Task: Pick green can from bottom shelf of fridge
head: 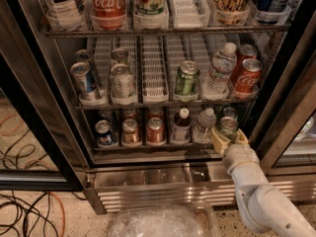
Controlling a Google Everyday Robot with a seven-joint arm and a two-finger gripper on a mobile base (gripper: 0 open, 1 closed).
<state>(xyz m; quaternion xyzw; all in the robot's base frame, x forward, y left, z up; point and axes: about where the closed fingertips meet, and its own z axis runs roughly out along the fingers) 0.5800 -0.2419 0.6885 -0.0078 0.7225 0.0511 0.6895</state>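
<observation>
The green can [228,126], dark green with a silver top, stands at the right end of the bottom shelf [148,148] of the fridge [64,107]. My gripper [228,138] reaches in from the lower right on a white arm. Its yellowish fingers [217,140] are closed and flank the can's lower part, one on each side. The can stands upright on the rack. A second dark can [228,112] stands right behind it.
On the bottom shelf, to the left, stand a water bottle [204,124], a dark bottle [181,126], a red can [155,130], a brown can [131,131] and a blue can [103,132]. The paler green-and-white can [186,78] is one shelf up. The door frame [284,117] is close on the right. Cables [29,211] lie on the floor.
</observation>
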